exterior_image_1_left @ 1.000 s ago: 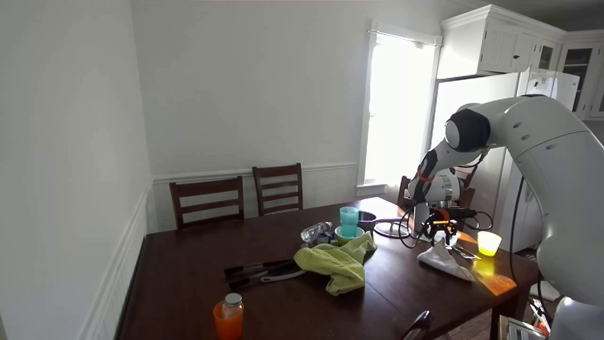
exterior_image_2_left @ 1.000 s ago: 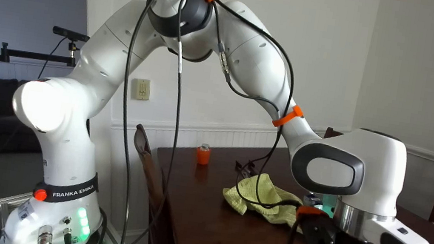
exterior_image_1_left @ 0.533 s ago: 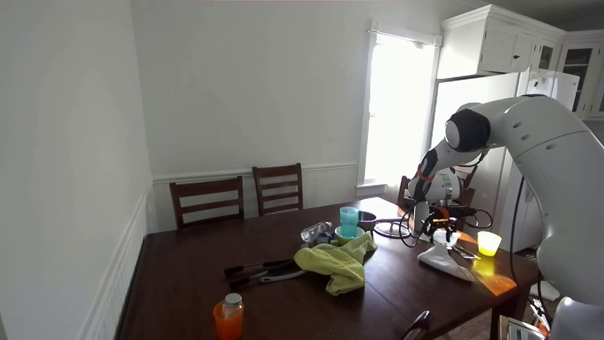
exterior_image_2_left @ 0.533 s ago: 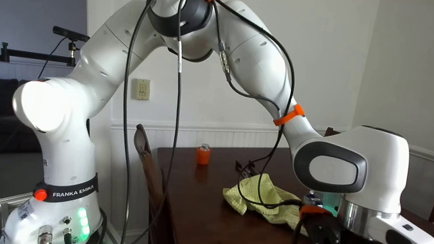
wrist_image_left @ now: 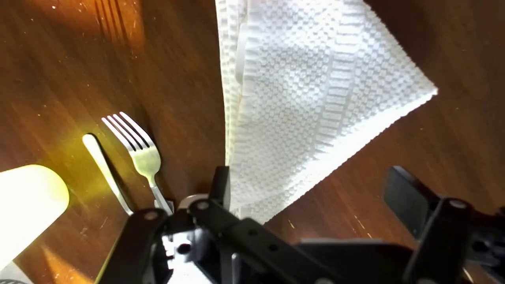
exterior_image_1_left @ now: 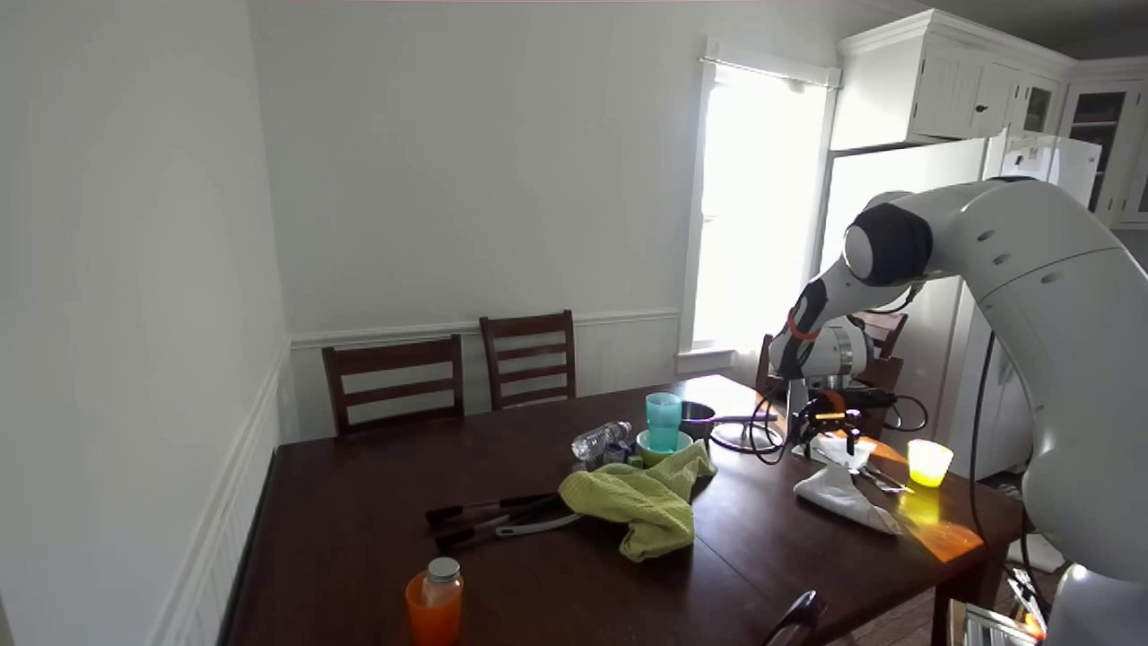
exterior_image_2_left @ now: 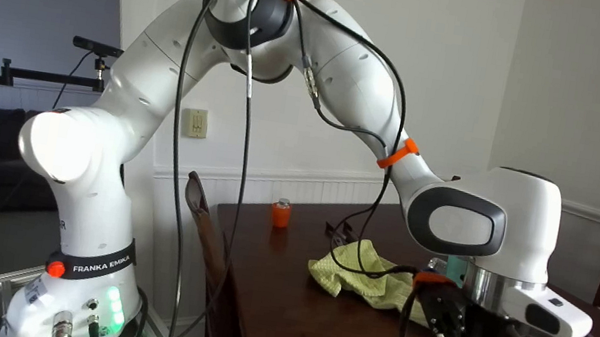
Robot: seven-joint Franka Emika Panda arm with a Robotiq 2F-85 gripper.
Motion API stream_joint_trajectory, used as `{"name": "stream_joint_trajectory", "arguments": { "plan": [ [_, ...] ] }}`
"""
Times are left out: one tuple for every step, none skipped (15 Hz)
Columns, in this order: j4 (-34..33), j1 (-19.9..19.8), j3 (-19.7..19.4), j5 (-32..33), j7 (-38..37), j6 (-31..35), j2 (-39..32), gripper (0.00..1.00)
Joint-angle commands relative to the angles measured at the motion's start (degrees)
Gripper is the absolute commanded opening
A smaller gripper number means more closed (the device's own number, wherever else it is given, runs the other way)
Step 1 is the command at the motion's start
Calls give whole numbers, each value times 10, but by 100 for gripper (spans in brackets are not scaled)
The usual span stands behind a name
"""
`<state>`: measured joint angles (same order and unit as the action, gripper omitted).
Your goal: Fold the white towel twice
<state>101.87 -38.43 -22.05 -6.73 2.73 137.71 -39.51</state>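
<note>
The white towel (exterior_image_1_left: 847,502) lies folded on the dark table near its right end in an exterior view. In the wrist view the towel (wrist_image_left: 292,94) shows a waffle weave and stacked layers along its left edge, narrowing to a corner near the jaws. My gripper (wrist_image_left: 313,193) is open, its fingers wide apart with nothing between them. Its left finger overlaps the towel's near corner in the picture; contact cannot be told. In an exterior view the gripper (exterior_image_1_left: 829,449) hangs just above and behind the towel. In an exterior view the gripper's fingertips are cut off at the bottom.
A fork (wrist_image_left: 146,157), a second utensil (wrist_image_left: 103,167) and a yellow cup (exterior_image_1_left: 929,462) lie beside the towel. A white bowl (exterior_image_1_left: 850,452) stands behind it. A lid (exterior_image_1_left: 746,437), a teal cup (exterior_image_1_left: 664,422), a green cloth (exterior_image_1_left: 632,507) and an orange cup (exterior_image_1_left: 434,610) are farther off.
The towel's raised tip has sunk lower, away from the gripper. The gripper has moved slightly up in both exterior views, its fingers apart from the towel.
</note>
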Motion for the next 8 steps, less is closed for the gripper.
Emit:
{"name": "stream_joint_trajectory", "arguments": {
  "plan": [
    [16, 10, -17, 31, -25, -43, 49, 100],
    [14, 10, -20, 37, -22, -57, 60, 100],
    [10, 11, -24, 41, -28, -71, 69, 100],
    [6, 10, -28, 46, -32, -84, 78, 100],
    [4, 10, -31, 49, -36, -106, 91, 100],
    [2, 9, -33, 51, -39, -119, 103, 100],
    [3, 10, -37, 54, -46, -129, 116, 100],
    [0, 9, -38, 57, -50, -140, 126, 100]
  ]
}}
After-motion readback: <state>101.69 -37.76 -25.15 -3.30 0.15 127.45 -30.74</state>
